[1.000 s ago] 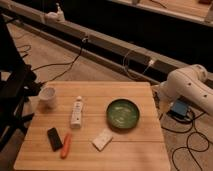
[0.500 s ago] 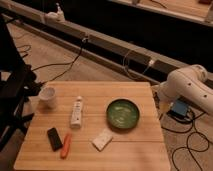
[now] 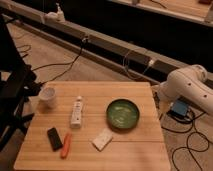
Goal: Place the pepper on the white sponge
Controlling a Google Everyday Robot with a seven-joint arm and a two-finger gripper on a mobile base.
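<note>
The orange-red pepper (image 3: 66, 145) lies on the wooden table (image 3: 135, 145) near the front left, beside a small black block (image 3: 54, 138). The white sponge (image 3: 102, 140) lies flat near the table's front middle, a short way to the right of the pepper. The white arm (image 3: 187, 86) is off the table's right side. My gripper (image 3: 158, 98) is at the arm's end, just past the table's right edge and far from both the pepper and the sponge.
A green bowl (image 3: 123, 113) sits right of centre, just behind the sponge. A long white tube (image 3: 76, 111) lies left of centre and a white cup (image 3: 48, 95) stands at the back left. Cables and a blue box (image 3: 180, 108) lie on the floor to the right.
</note>
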